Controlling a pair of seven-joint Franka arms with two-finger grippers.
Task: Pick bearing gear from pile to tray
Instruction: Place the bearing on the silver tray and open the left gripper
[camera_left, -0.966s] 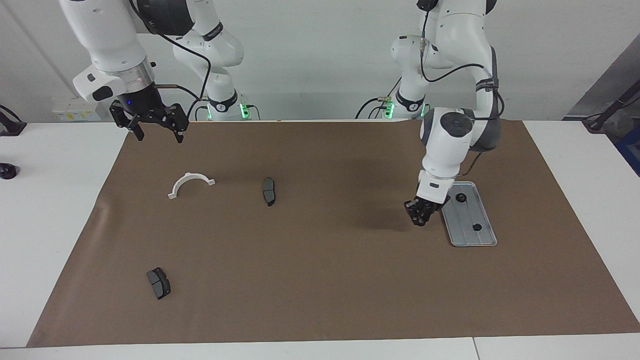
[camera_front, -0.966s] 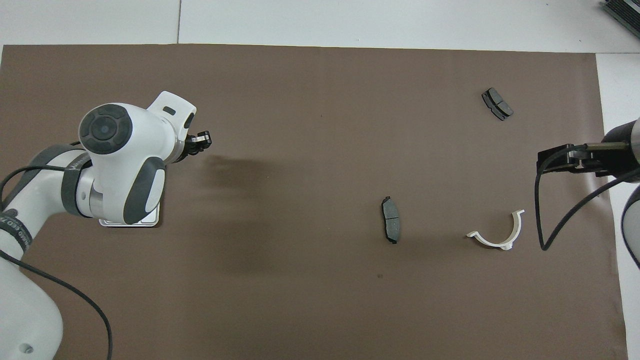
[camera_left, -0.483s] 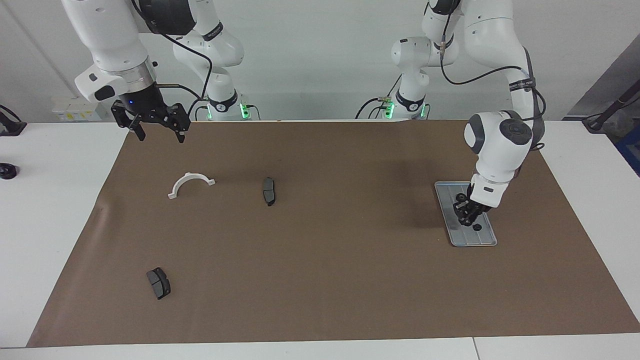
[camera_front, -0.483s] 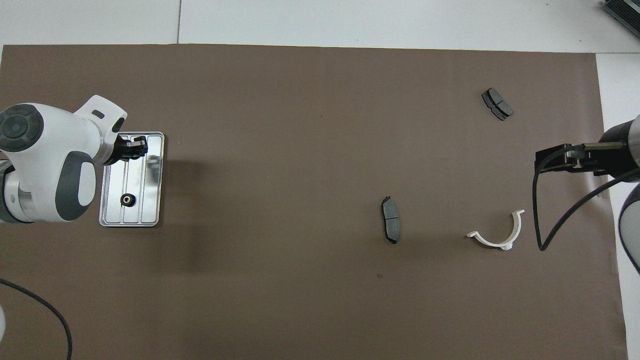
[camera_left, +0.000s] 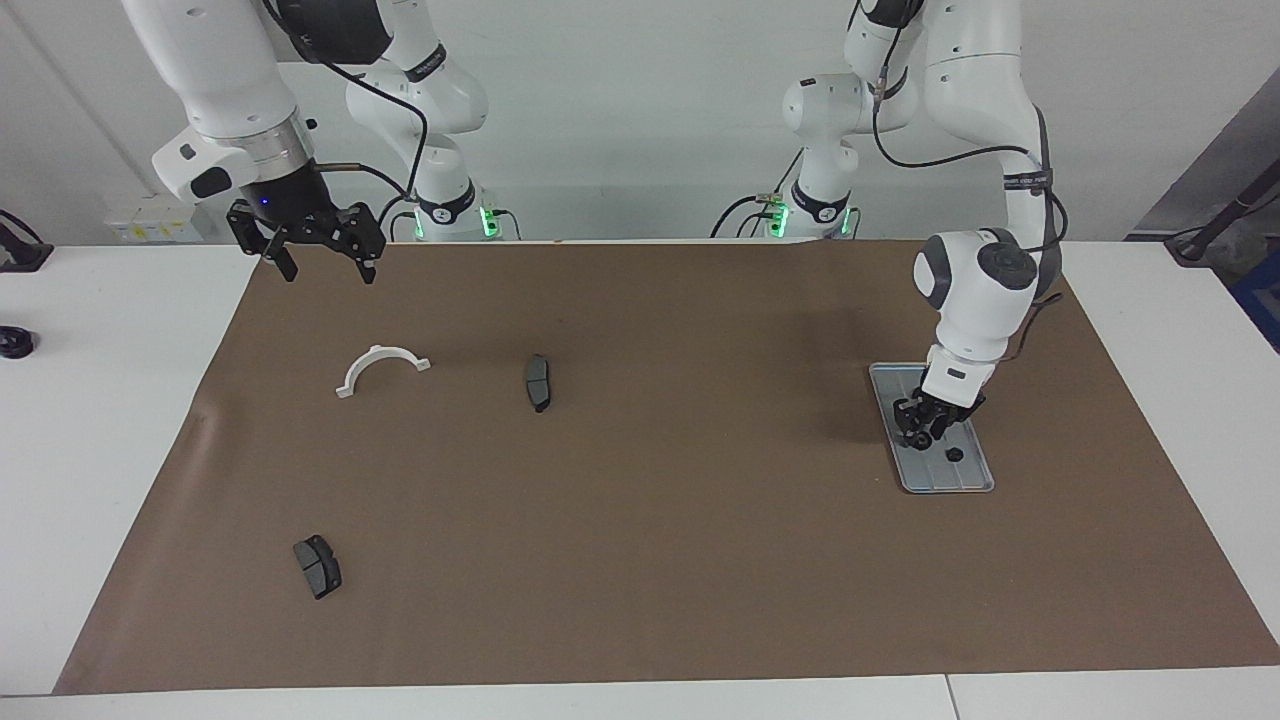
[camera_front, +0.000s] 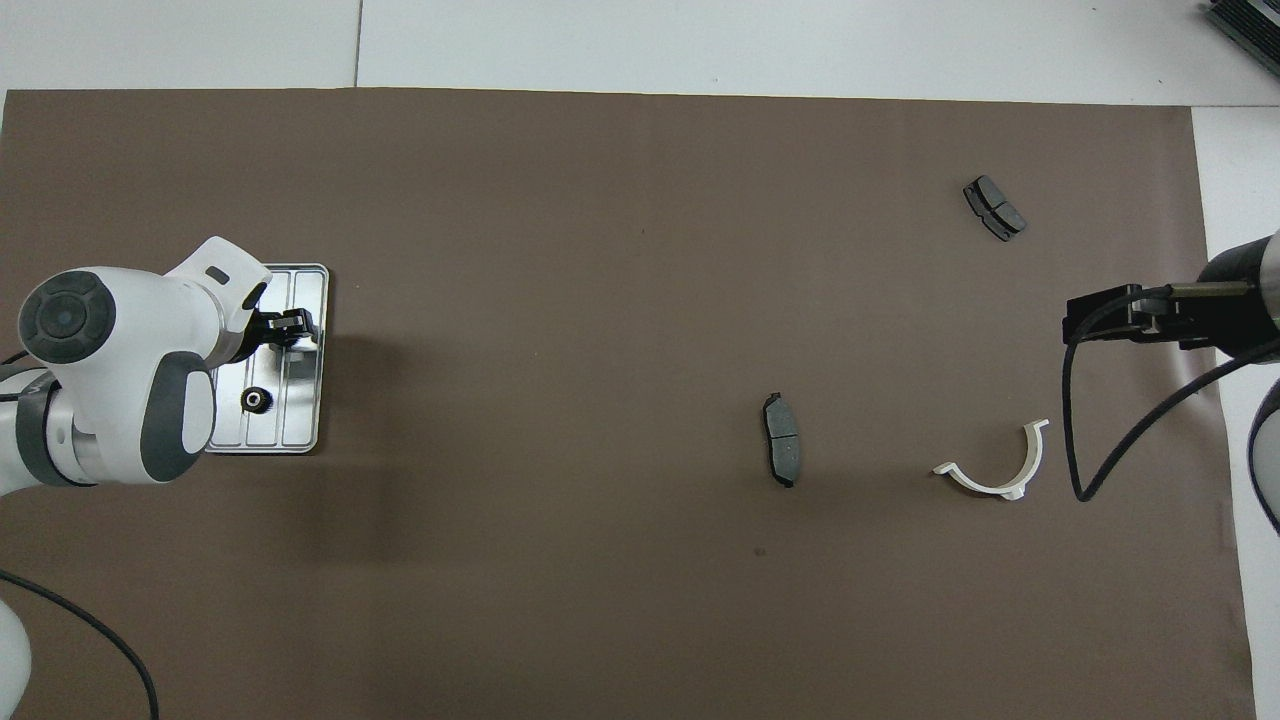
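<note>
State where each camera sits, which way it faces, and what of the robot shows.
Facing view: high across the table, looking at both arm bases; left pincer low over the tray, right pincer waits raised, open.
Overhead view: above the robots' end, looking steeply down; the left arm covers part of the tray.
Shared: tray, white bracket, two brake pads, half a turn apart.

Glossy ridged metal tray (camera_left: 962, 477) on matt brown paper sheet (camera_left: 640, 560).

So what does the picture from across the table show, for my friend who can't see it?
The left gripper is low over a silver tray with a small black gear in it. On the brown mat lie a white half-ring bracket and two dark brake pads. The right gripper waits open, up in the air.
</note>
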